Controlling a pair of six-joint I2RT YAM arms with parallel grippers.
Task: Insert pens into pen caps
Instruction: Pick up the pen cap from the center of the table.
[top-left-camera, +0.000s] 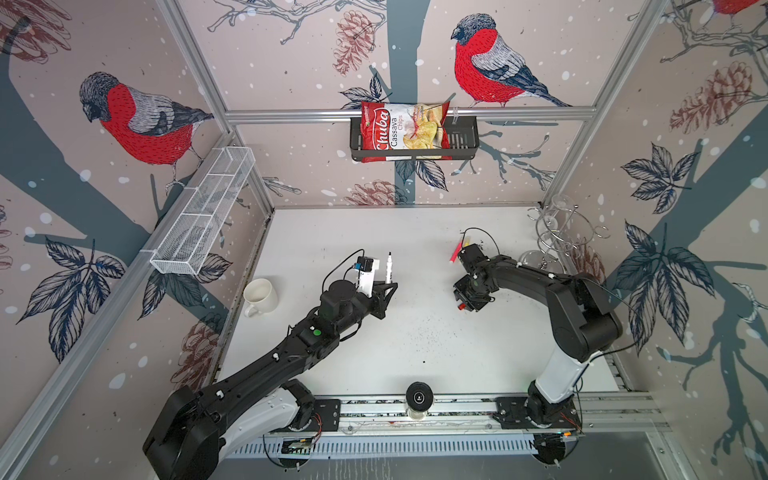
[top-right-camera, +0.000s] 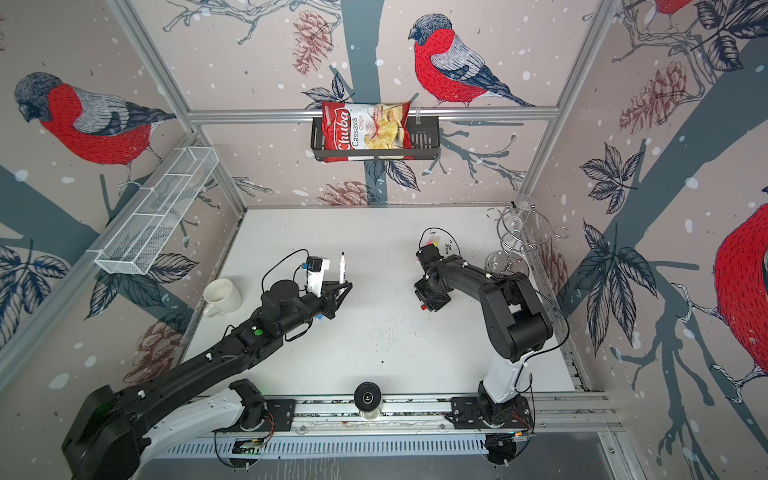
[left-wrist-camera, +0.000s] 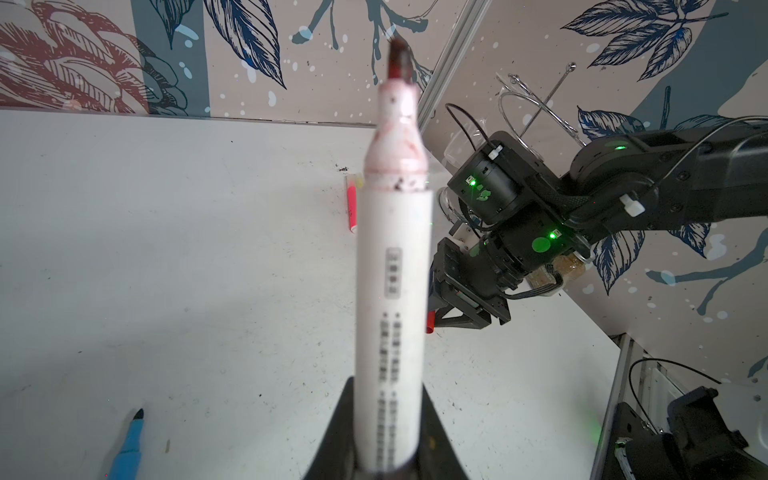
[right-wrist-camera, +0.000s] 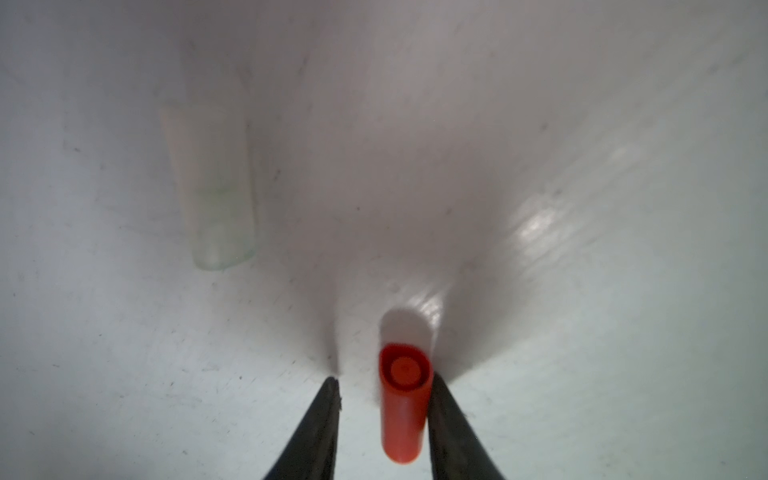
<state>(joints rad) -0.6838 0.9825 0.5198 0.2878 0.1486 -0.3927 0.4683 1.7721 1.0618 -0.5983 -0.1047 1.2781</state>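
1. Bird-and-pinecone wallpaper closed in a white table (top-left-camera: 374, 232). At its left edge stood a white mug (top-left-camera: 259, 296), which had no part in the job.
2. Next along, the left gripper (top-left-camera: 388, 286) was clamped on the lower barrel of the white pen (top-left-camera: 389, 268). It held the pen clear of the table, with the bare, dark red nib pointing up and toward the back wall. My left wrist view also showed a blue pen (left-wrist-camera: 129, 444), uncapped, lying on the table near that arm.
3. Right of centre, toward the back, a pink pen (top-left-camera: 456, 252) lay on the table just beside the right arm's wrist.
4. The right gripper (right-wrist-camera: 384, 380) was down at the table with its jaws apart, astride the red cap (right-wrist-camera: 403, 407). One finger lay against the cap and the other showed a gap, so I judged the cap not yet gripped. A translucent cap (right-wrist-camera: 216, 187) lay nearby.
5. I took the step in hand to be picking up the red cap for the white pen. The next move called for squeezing until both fingers bore on the cap, then lifting it. After that I would turn its open end toward the nib, line the two up and push. I could not tell from the blurred wrist view which end was open.
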